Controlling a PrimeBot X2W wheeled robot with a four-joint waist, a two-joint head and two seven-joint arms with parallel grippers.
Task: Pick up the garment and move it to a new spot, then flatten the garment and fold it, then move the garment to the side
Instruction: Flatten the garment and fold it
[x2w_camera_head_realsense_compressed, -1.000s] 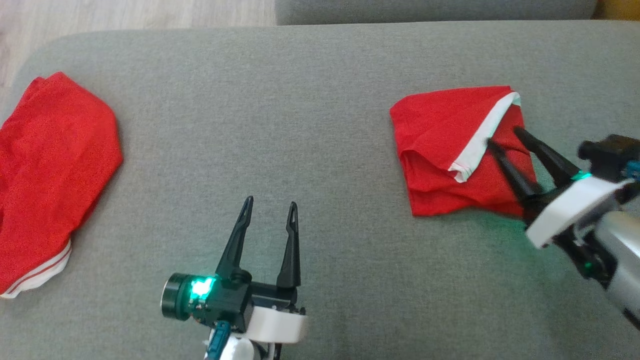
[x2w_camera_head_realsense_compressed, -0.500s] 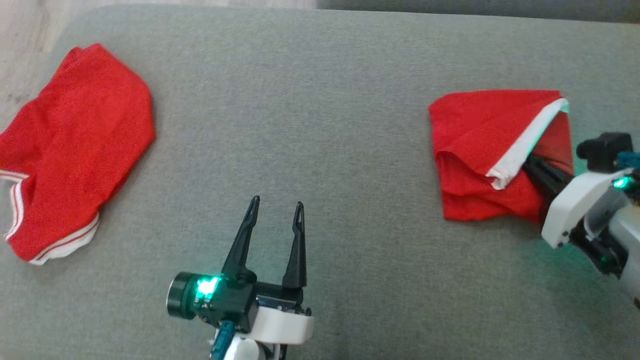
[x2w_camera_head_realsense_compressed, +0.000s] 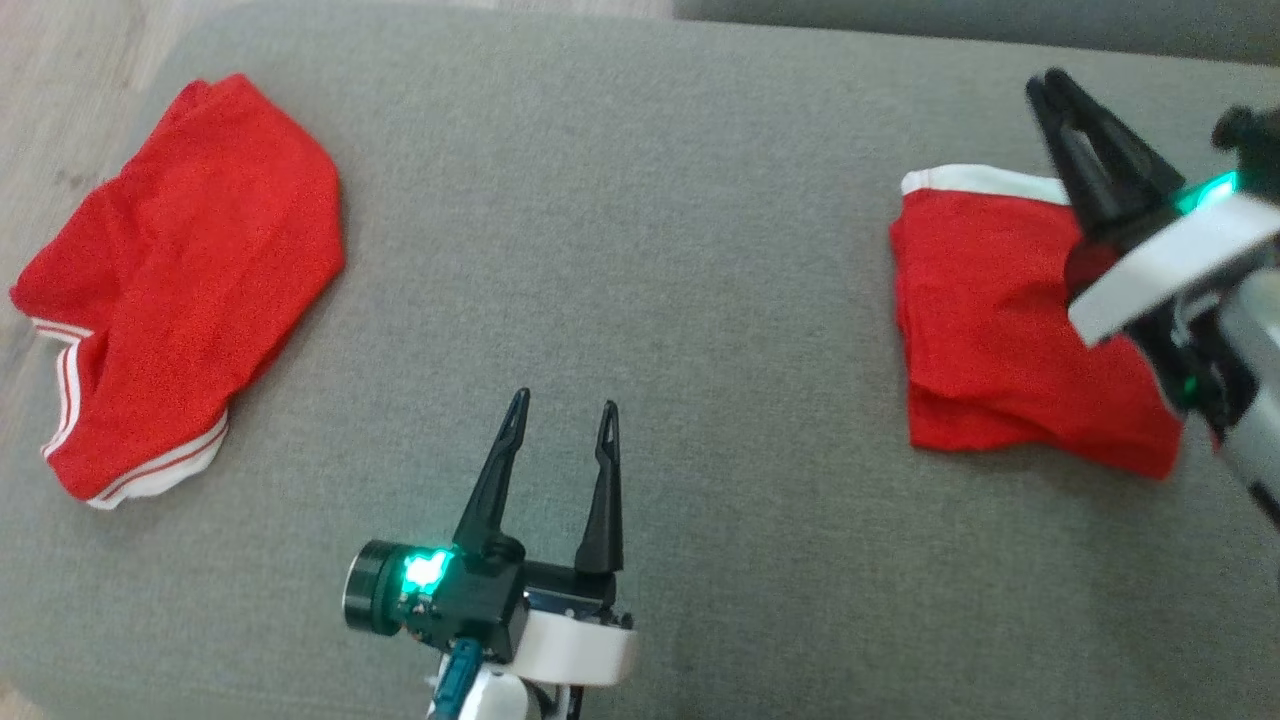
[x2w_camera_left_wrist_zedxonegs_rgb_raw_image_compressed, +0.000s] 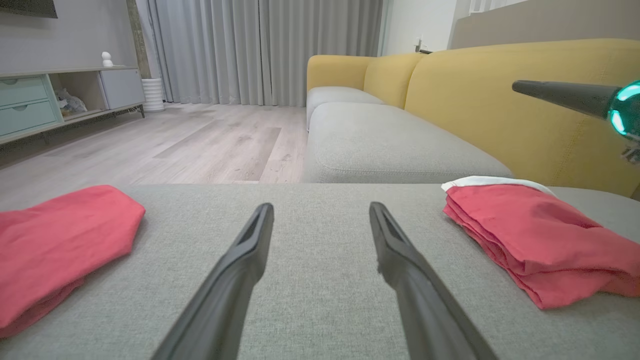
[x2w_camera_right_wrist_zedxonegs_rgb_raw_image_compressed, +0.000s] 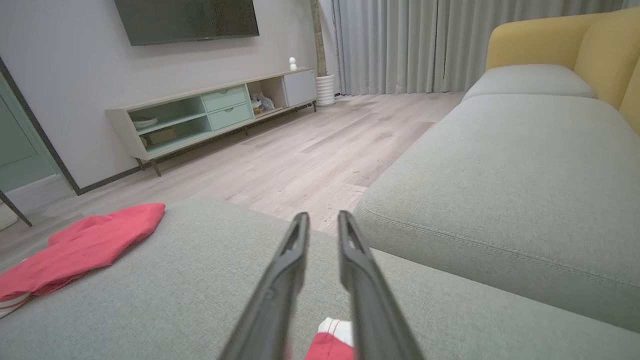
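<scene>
A folded red garment (x2w_camera_head_realsense_compressed: 1000, 330) lies at the right of the grey cushion (x2w_camera_head_realsense_compressed: 640, 250), its white hem (x2w_camera_head_realsense_compressed: 985, 182) along the far edge. It also shows in the left wrist view (x2w_camera_left_wrist_zedxonegs_rgb_raw_image_compressed: 540, 240) and at the bottom of the right wrist view (x2w_camera_right_wrist_zedxonegs_rgb_raw_image_compressed: 330, 345). My right gripper (x2w_camera_head_realsense_compressed: 1048, 85) hangs above the garment's far right corner, fingers almost together and holding nothing (x2w_camera_right_wrist_zedxonegs_rgb_raw_image_compressed: 322, 216). My left gripper (x2w_camera_head_realsense_compressed: 562, 405) stands open over bare cushion at front centre (x2w_camera_left_wrist_zedxonegs_rgb_raw_image_compressed: 320, 210), apart from both garments.
A second red garment (x2w_camera_head_realsense_compressed: 190, 280) with white stripes lies loosely at the cushion's left end, near the edge. Beyond the cushion are wooden floor (x2w_camera_right_wrist_zedxonegs_rgb_raw_image_compressed: 310, 150), another grey seat (x2w_camera_left_wrist_zedxonegs_rgb_raw_image_compressed: 390, 145) and a yellow sofa back (x2w_camera_left_wrist_zedxonegs_rgb_raw_image_compressed: 500, 100).
The camera shifted. My right gripper closed on the white-hemmed flap, carried it to the far side and lifted clear. The flap now lies flat, hem at the far edge. The left gripper kept still.
</scene>
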